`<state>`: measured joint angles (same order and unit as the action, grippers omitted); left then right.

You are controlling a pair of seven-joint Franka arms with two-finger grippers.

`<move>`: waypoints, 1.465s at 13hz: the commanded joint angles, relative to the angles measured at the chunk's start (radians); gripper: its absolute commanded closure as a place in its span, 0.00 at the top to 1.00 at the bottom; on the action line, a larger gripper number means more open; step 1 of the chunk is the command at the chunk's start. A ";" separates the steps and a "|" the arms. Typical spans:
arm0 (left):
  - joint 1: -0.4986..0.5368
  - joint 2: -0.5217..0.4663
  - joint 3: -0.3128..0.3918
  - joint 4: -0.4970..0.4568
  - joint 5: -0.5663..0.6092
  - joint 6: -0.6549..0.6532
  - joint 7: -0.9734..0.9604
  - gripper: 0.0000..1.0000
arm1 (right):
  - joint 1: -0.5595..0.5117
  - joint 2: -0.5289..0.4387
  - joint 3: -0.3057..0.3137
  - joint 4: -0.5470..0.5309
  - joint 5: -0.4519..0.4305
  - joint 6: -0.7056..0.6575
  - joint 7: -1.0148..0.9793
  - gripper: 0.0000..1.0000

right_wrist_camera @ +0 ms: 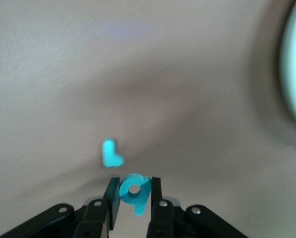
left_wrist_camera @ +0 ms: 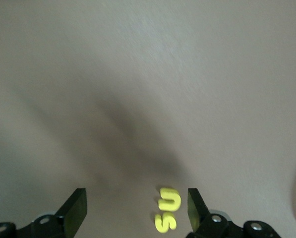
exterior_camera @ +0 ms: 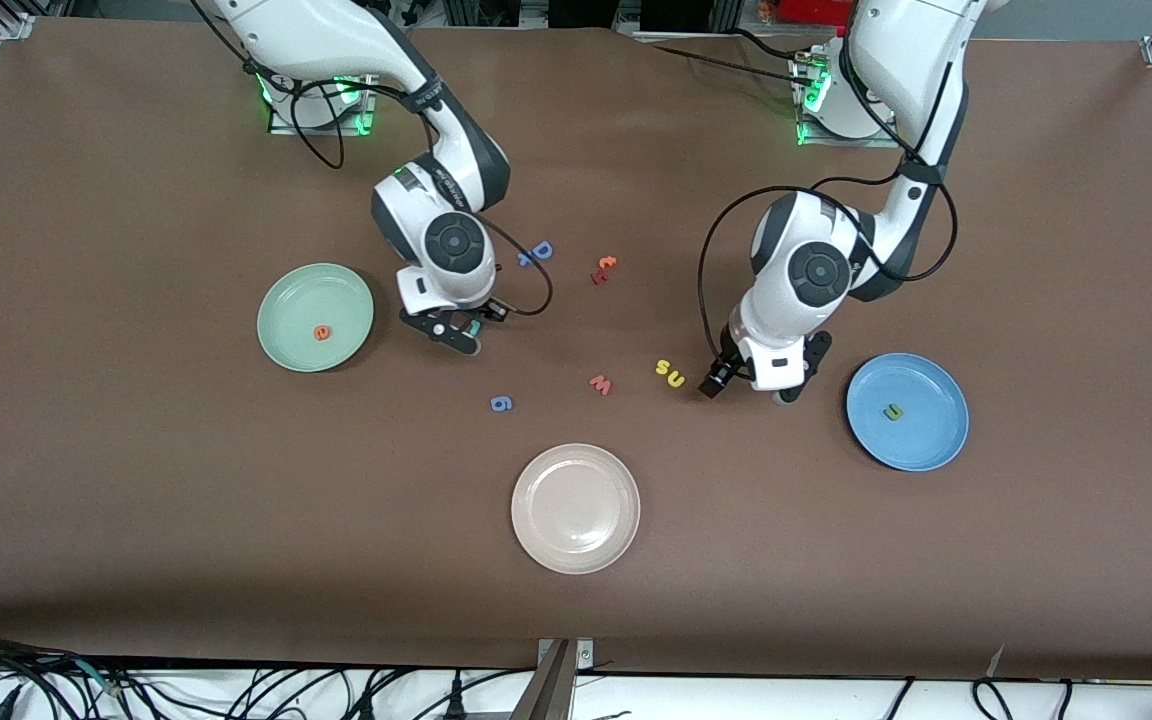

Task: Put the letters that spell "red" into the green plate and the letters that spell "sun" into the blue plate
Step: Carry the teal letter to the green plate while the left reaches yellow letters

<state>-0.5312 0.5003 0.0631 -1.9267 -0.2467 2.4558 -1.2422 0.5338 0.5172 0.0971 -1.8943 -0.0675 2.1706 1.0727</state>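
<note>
Nearest us sits the cream plate (exterior_camera: 575,508); we see orange "e" (exterior_camera: 321,333) in green plate (exterior_camera: 315,317), dark green letter (exterior_camera: 893,411) in blue plate (exterior_camera: 906,410). The right wrist view shows the right gripper (right_wrist_camera: 133,194) clamping teal "d" (right_wrist_camera: 135,191) above bench (exterior_camera: 136,500), teal "r" (right_wrist_camera: 110,153) lying below. Left gripper (left_wrist_camera: 133,208) gapes wide over yellow "s" (left_wrist_camera: 165,223) and "u" (left_wrist_camera: 169,199).

Foam letters include: yellow "s" (exterior_camera: 663,367), "u" (exterior_camera: 676,380); orange "e" (exterior_camera: 321,333); blue "D" (exterior_camera: 542,250).
</note>
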 commanded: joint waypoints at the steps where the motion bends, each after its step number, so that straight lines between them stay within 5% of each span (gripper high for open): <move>1: -0.047 0.050 0.015 0.073 -0.023 -0.014 -0.026 0.90 | -0.058 -0.061 -0.007 -0.011 0.011 -0.101 -0.173 0.08; 9: -0.075 0.139 0.021 0.120 -0.022 -0.005 -0.025 0.89 | -0.081 -0.160 -0.210 -0.155 0.014 -0.189 -0.594 0.09; 19: -0.113 0.195 0.049 0.149 -0.022 0.014 -0.026 0.89 | -0.110 -0.140 -0.231 -0.279 0.032 -0.025 -0.651 0.11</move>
<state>-0.6186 0.6716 0.0896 -1.8076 -0.2467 2.4631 -1.2675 0.4366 0.3966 -0.1325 -2.1528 -0.0548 2.1269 0.4560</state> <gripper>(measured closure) 0.101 0.714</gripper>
